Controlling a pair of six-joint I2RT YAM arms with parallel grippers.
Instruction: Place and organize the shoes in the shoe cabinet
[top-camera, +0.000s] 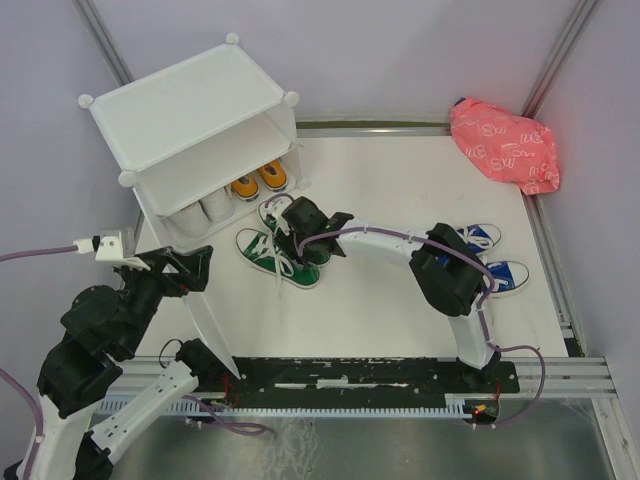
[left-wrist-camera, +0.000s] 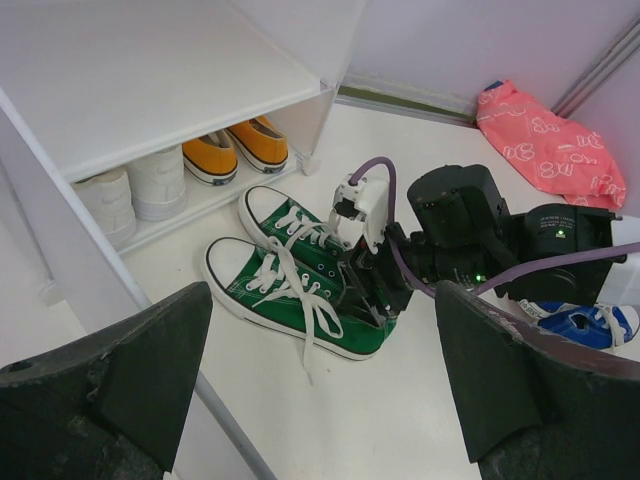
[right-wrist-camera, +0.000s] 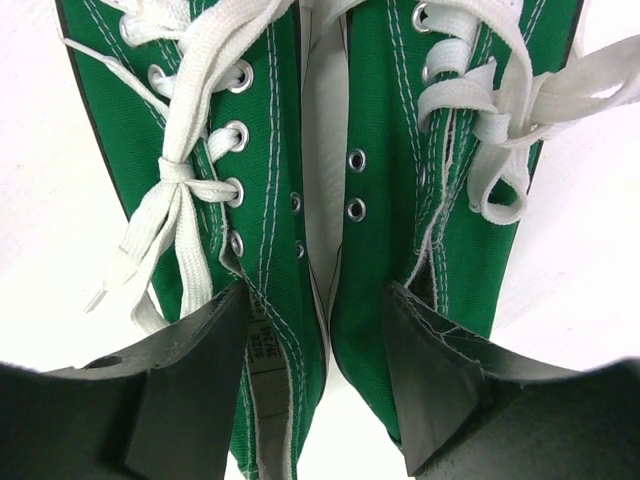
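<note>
Overhead: left gripper (top-camera: 180, 268) spread, unladen, beside shoe cabinet (top-camera: 190, 100) housing white shoes (top-camera: 205, 210) and orange shoes (top-camera: 259, 181); blue shoes (top-camera: 493, 255) lie far right. Right-wrist view alone shows right gripper (right-wrist-camera: 318, 375) pinching the green shoes (right-wrist-camera: 330, 200) together.

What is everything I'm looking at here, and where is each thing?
White plastic cube-shaped cabinet: one, white, far left of the table, open front facing right.
White canvas sneakers: one pair, white, bottom compartment, left part.
Orange canvas sneakers: one pair, orange, bottom compartment, beside the white ones.
Green canvas sneakers: one pair, green with white laces, on the table before the cabinet.
Blue canvas sneakers: one pair, blue, on the table at right, partly behind the right arm.
Pink patterned bag: one, pink, far right corner.
Left hand: open, empty, near the cabinet.
Right hand: fingers inside the two green sneakers' openings.
</note>
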